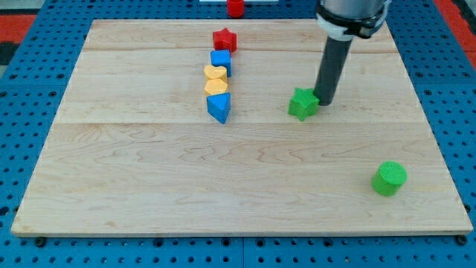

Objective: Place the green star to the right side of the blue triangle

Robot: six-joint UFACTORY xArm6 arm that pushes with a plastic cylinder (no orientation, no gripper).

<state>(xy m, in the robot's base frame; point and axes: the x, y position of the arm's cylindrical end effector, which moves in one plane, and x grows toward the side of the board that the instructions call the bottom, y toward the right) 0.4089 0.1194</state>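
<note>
The green star [302,103] lies on the wooden board right of centre. The blue triangle [219,106] lies to its left, at the bottom end of a column of blocks. My tip [325,101] rests on the board right against the star's right side, touching or almost touching it. The dark rod rises from there toward the view's top right. A gap of bare board separates the star from the triangle.
Above the blue triangle stand a yellow pentagon [216,87], a yellow heart [215,74], a blue cube [221,60] and a red star [224,39]. A green cylinder [389,179] sits at the lower right. A red block [236,8] lies beyond the board's [149,186] top edge.
</note>
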